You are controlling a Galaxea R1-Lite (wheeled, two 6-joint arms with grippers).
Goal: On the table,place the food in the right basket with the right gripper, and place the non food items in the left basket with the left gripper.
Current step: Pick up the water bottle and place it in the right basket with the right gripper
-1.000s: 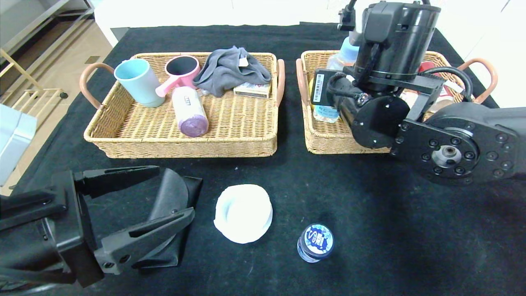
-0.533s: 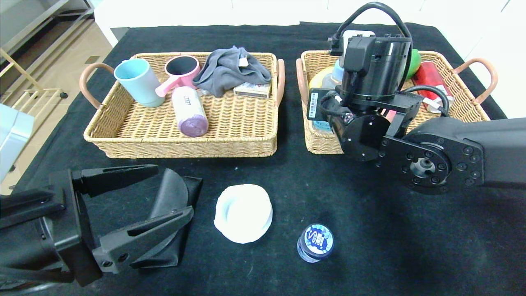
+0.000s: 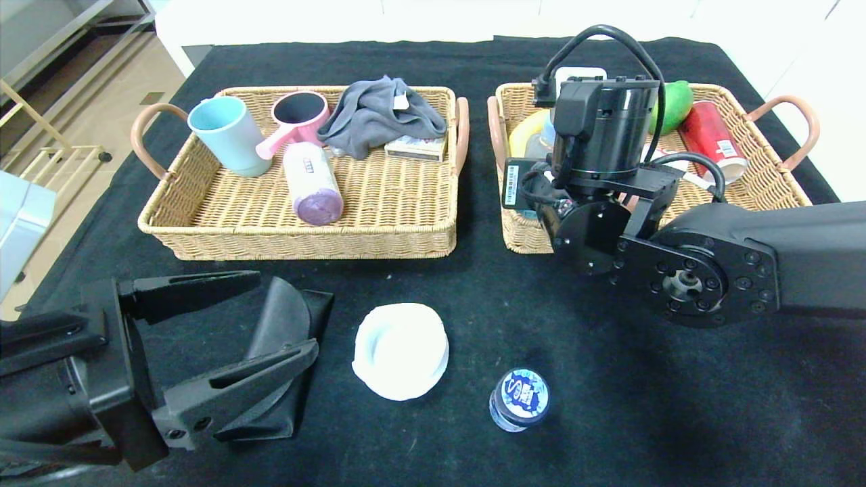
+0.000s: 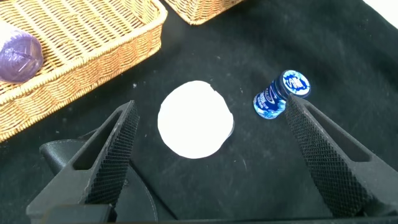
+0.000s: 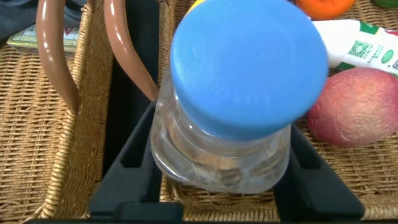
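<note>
The right gripper [image 5: 221, 186] hangs over the near-left corner of the right basket [image 3: 771, 182], its two fingers closed on a clear water bottle [image 5: 230, 118] with a pale blue cap; the bottle is inside the basket's rim, just beside the brown handle, and judging by the grip it has not yet been let go. Already lying in that basket are a peach [image 5: 357, 106], a banana [image 3: 526, 128], a green fruit [image 3: 672, 103] and a red can [image 3: 714, 141].

The left basket [image 3: 379, 230], far left on the table [image 3: 643, 406], holds a blue cup [image 3: 229, 135], a pink cup with a handle, a grey cloth [image 3: 379, 115], a lilac tube [image 3: 312, 186] and a small box [image 3: 416, 147].

Three things are left on the black cloth at the near side: a black glasses case [image 3: 284, 325], a white dish [image 3: 400, 350] just right of it, and a small bottle with a dark blue cap [image 3: 519, 399] further right.

The left gripper [image 4: 211, 162] waits low at the near left with its ridged fingers spread wide and holding nothing, the case beneath it and the dish showing between the fingers. The sorting looks mostly done: once the water bottle is released, the small bottle should go right, and the case and dish left.
</note>
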